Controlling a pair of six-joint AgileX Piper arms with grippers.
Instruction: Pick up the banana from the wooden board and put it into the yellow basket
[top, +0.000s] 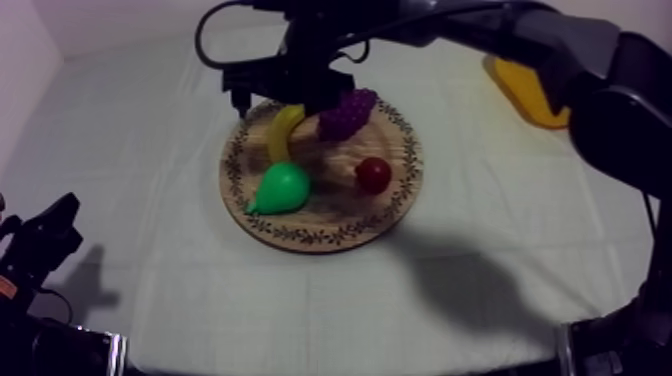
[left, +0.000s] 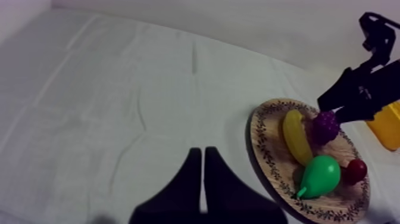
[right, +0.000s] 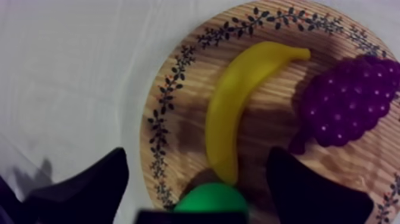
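Observation:
The yellow banana (top: 283, 131) lies on the far left part of the round wooden board (top: 330, 232), beside the purple grapes (top: 347, 113). My right gripper (top: 283, 98) hangs just above the banana's far end. In the right wrist view it (right: 197, 154) is open, with one finger on each side of the banana (right: 237, 101) and not touching it. The yellow basket (top: 528, 92) stands at the far right. My left gripper (top: 47, 238) rests low at the near left; its fingers (left: 191, 179) lie together, shut on nothing.
A green pear (top: 280, 188) and a small red fruit (top: 373, 174) share the board's near half. The pear (right: 211, 199) lies just in front of the banana's near tip. The right arm reaches in over the table from the upper right, past the basket.

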